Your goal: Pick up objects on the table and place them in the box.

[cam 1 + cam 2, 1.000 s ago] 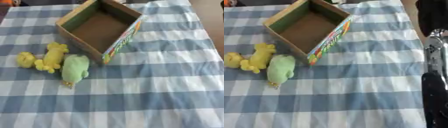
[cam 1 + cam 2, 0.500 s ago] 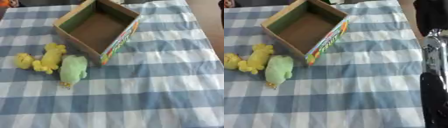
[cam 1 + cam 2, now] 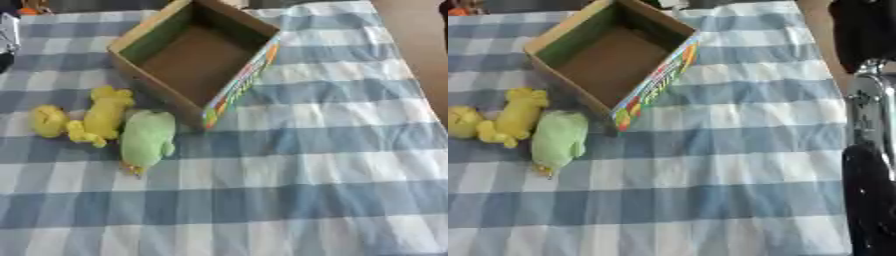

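Green soft toy [image 3: 146,140] lies on the blue-checked tabletop [image 3: 306,165], touching a yellow plush [image 3: 96,117] at its left and just beside the open cardboard box [image 3: 197,57]. Both arms show; neither hand's fingers are in view.

I count one open cardboard box [image 3: 197,60] with a colourful printed side, sitting on one blue-and-white checked tablecloth [image 3: 306,175]. Beside it I see three soft toys: two yellow plush toys [image 3: 92,117] and one pale green plush toy [image 3: 147,140] (the three lie just beside each other). One black-and-silver robot arm [image 3: 872,165] shows at my right edge, and part of another at my left.
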Action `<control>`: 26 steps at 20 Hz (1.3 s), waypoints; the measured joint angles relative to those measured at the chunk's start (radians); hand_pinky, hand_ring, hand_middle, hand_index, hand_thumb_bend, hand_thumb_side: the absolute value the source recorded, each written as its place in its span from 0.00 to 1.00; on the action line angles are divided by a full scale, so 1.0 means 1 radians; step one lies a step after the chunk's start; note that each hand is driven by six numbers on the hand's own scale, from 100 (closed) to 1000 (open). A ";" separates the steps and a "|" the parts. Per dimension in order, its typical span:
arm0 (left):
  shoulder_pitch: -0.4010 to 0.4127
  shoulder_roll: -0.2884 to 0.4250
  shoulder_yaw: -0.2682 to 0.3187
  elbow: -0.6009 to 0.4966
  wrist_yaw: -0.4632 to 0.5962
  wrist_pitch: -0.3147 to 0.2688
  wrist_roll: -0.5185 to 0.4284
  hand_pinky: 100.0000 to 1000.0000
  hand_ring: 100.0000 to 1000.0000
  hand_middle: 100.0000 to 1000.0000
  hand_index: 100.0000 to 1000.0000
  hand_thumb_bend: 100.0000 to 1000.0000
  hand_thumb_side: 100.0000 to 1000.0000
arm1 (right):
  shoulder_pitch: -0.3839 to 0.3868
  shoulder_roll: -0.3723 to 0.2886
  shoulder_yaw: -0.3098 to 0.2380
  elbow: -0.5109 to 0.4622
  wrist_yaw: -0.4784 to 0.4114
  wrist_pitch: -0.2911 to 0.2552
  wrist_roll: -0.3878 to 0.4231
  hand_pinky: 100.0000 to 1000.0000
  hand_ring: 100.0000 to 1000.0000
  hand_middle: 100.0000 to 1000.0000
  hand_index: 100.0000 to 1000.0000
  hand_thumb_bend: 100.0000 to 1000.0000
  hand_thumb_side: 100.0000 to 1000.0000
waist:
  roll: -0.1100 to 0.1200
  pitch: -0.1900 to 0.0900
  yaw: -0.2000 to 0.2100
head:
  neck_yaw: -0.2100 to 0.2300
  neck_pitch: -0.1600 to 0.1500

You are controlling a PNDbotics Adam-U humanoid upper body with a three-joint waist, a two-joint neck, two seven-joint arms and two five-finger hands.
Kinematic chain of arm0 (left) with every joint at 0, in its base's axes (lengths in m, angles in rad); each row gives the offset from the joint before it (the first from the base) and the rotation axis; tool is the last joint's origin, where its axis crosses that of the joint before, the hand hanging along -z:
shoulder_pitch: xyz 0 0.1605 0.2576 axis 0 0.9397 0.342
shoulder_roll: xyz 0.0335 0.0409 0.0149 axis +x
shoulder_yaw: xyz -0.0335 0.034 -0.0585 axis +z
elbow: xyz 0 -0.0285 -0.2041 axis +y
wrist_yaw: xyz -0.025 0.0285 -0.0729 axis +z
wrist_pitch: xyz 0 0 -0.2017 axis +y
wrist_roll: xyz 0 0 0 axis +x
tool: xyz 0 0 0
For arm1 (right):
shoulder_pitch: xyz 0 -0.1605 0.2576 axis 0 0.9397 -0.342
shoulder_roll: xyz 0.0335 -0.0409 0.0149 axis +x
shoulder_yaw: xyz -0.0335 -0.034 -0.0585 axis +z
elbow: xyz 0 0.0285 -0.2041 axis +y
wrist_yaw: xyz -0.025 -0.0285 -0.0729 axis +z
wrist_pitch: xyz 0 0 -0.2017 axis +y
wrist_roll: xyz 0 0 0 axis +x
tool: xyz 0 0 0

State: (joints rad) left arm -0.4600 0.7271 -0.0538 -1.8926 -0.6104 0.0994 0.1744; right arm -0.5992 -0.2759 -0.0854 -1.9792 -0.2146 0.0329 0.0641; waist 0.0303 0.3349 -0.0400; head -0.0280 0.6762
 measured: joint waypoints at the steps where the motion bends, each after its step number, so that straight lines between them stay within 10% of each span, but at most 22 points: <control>1: -0.007 0.008 -0.012 0.022 -0.007 -0.010 -0.017 0.64 0.76 0.80 0.97 0.00 0.18 | 0.000 0.000 0.000 0.000 0.000 0.000 0.000 0.80 0.77 0.45 0.80 0.00 0.46 | 0.000 -0.002 -0.001 | 0.000 0.000; 15: -0.185 0.040 -0.018 0.200 -0.068 -0.104 -0.627 0.67 0.82 0.83 1.00 0.00 0.28 | 0.001 0.000 0.000 0.005 0.000 -0.001 0.003 0.80 0.77 0.45 0.80 0.00 0.46 | 0.000 -0.008 0.002 | -0.001 -0.001; 21: -0.211 0.049 -0.010 0.257 -0.093 -0.134 -0.799 0.72 0.87 0.87 1.00 0.01 0.64 | 0.003 0.000 0.000 0.006 0.000 0.002 0.007 0.80 0.77 0.45 0.80 0.00 0.46 | 0.001 -0.008 0.007 | -0.002 -0.002; 26: -0.209 0.081 -0.002 0.275 -0.092 -0.171 -0.948 0.73 0.89 0.88 1.00 0.22 0.82 | 0.009 0.000 0.000 0.006 0.000 0.002 0.009 0.80 0.77 0.45 0.80 0.00 0.46 | 0.002 -0.008 0.011 | -0.006 -0.007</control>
State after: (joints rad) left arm -0.6688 0.8084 -0.0563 -1.6180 -0.7021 -0.0717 -0.7732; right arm -0.5899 -0.2754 -0.0850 -1.9730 -0.2147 0.0345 0.0736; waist 0.0323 0.3267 -0.0292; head -0.0339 0.6693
